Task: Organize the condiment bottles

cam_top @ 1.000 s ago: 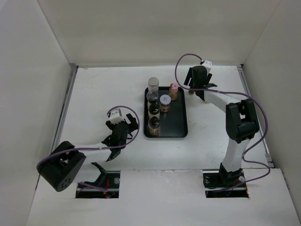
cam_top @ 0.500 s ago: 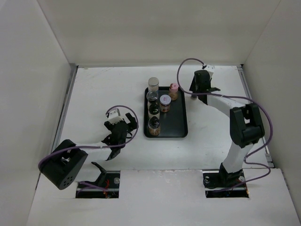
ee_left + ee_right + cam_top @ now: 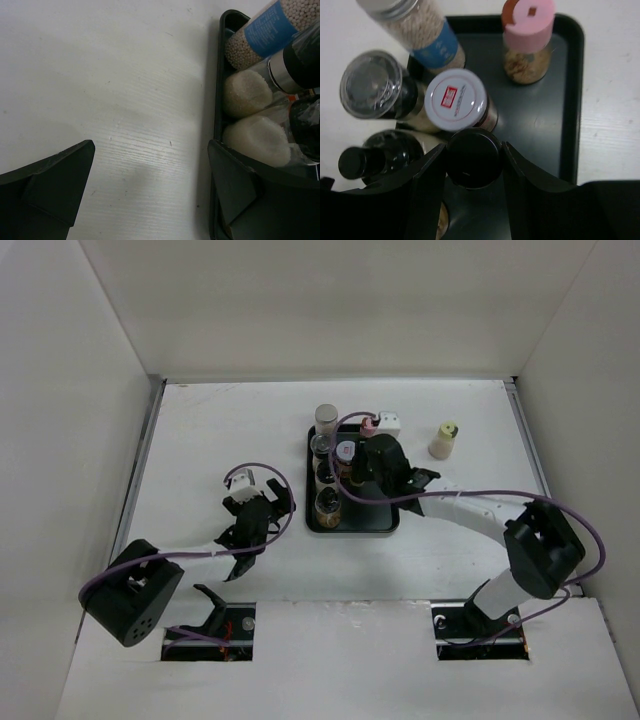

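Right wrist view: a round, glossy black-capped bottle hangs in the air over the smooth black tray, clamped between the right gripper's matte fingers. Just beyond it crowd a white-lidded bottle, a clear-lidded jar, a tall blue-labelled bottle of pale grains and a dark narrow-necked bottle. A pink-capped jar stands apart. A yellow-capped bottle sits on the white table, right of the tray. The left gripper is spread wide over the table, holding nothing.

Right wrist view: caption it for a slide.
Right gripper grips a black-capped bottle over the tray, beside a white-capped bottle.
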